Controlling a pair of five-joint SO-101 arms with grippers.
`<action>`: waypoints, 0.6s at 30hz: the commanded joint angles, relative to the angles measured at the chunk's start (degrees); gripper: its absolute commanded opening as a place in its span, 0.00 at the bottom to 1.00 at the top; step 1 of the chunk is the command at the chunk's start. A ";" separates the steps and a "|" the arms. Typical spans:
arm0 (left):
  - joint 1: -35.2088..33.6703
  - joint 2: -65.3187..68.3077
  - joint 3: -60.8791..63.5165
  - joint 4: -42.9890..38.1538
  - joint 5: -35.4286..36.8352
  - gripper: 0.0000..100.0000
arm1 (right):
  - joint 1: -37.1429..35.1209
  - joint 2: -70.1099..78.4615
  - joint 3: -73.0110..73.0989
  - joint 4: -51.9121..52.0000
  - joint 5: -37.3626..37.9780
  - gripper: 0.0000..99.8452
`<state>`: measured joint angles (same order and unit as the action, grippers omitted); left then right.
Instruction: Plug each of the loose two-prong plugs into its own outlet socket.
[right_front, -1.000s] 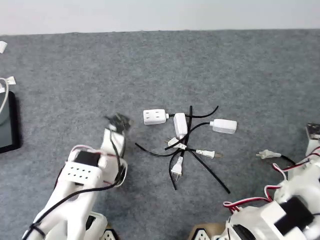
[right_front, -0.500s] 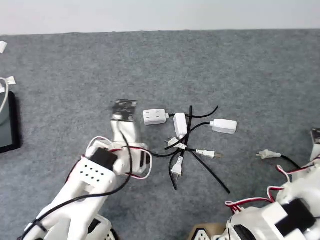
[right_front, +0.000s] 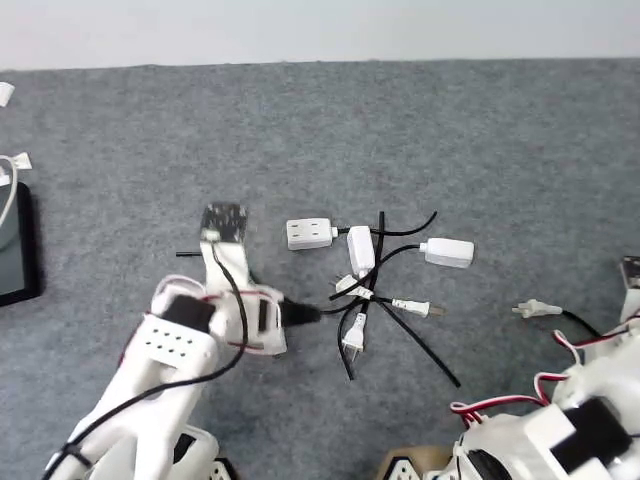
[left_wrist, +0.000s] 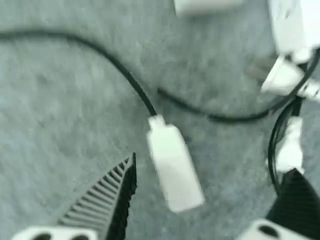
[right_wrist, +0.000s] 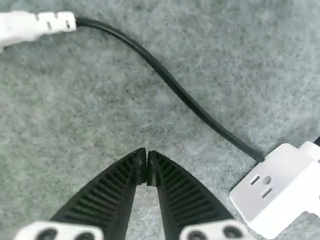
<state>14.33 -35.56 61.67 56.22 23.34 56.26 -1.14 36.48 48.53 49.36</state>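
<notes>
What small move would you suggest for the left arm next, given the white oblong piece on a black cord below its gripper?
Probably lower the left gripper and close it on the white oblong piece: its fingers stand open, the piece lies between them on the grey carpet, touching neither, so nothing is gripped yet.

A robotics lab bench, seen from my remote station: 2 white arms (right_front: 170, 380) (right_front: 575, 430) with exposed red and black wiring, a gray felt-covered table (right_front: 500, 140), short-corded plugs (right_front: 353, 340) and outlet sockets (right_front: 309, 233) laid out, plain white wall (right_front: 320, 30) behind.
</notes>
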 joint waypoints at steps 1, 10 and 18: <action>-2.81 -0.53 -11.65 4.75 -6.07 0.37 | 0.31 -2.42 0.62 -3.56 0.62 0.01; 11.96 0.09 -8.92 2.55 -10.55 0.01 | 0.40 -2.42 2.46 -5.23 0.62 0.01; 9.85 0.09 5.67 -13.27 -10.11 0.04 | 0.13 -2.68 3.78 -5.58 0.62 0.01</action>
<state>25.85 -35.38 65.54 47.87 13.41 56.26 -1.23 40.62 43.78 49.54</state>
